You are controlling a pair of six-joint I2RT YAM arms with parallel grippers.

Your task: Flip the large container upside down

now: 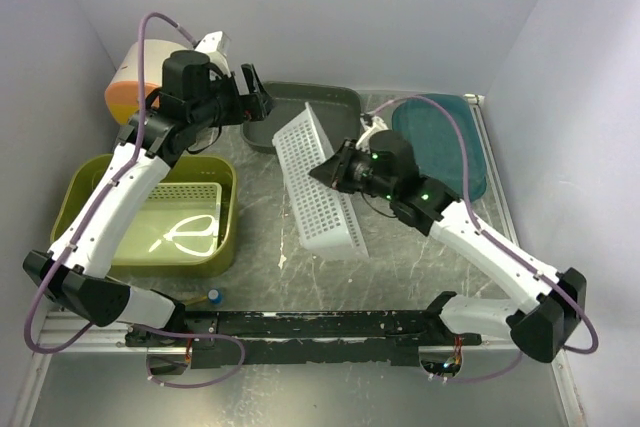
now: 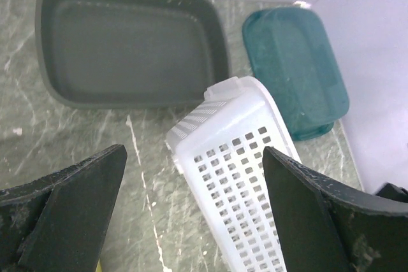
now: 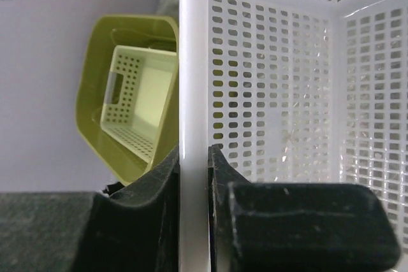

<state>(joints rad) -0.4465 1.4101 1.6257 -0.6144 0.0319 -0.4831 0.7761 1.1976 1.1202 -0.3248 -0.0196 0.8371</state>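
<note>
An olive-green tub stands upright at the left, with a pale green slotted tray (image 1: 185,217) inside it. It also shows in the right wrist view (image 3: 95,81), with the tray (image 3: 143,93) in it. My right gripper (image 1: 335,169) is shut on the rim of the large container, a white perforated basket (image 1: 320,187), and holds it tipped on its side at mid-table; the fingers (image 3: 193,151) pinch the white rim (image 3: 193,62). My left gripper (image 1: 258,99) is open and empty, hovering left of the basket's far end (image 2: 248,176), by the dark grey tray's left end.
A dark grey shallow tray (image 1: 300,107) (image 2: 127,42) lies at the back centre. A teal bin (image 1: 440,142) (image 2: 293,68) lies upside down at the back right. An orange and white object (image 1: 130,82) stands at the back left. A small blue item (image 1: 215,297) lies near the front rail.
</note>
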